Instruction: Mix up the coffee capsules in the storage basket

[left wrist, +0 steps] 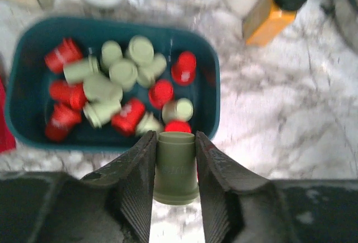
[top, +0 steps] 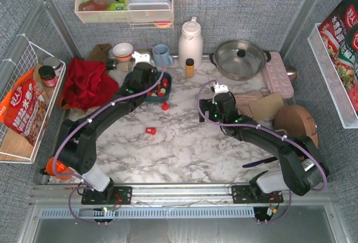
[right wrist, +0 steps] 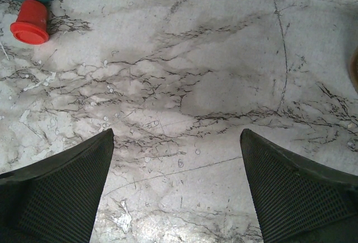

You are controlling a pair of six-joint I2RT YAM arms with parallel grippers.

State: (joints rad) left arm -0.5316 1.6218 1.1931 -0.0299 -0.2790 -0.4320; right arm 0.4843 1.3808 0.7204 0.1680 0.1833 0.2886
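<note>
The storage basket [left wrist: 27, 121], dark teal with low walls, holds several red and pale green coffee capsules [left wrist: 123, 74] lying jumbled. My left gripper [left wrist: 174, 142] hangs just in front of its near wall, shut on one pale green capsule [left wrist: 175, 167] held upright between the fingers. In the top view the basket [top: 166, 90] sits at the back of the marble table, partly hidden by the left wrist. Two red capsules lie loose on the table, one [top: 165, 106] beside the basket, another [top: 150, 130] nearer the front. My right gripper [right wrist: 176, 136] stands open above bare marble, with a red capsule [right wrist: 31, 22] far ahead on its left.
An orange-brown bottle [top: 189, 67], a white jug [top: 190, 42] and a blue cup [top: 162, 55] stand behind the basket. A red cloth [top: 86, 83] lies to the left. A steel pot [top: 240, 58], a pink tray [top: 277, 74] and a brown lid [top: 295, 121] crowd the right side.
</note>
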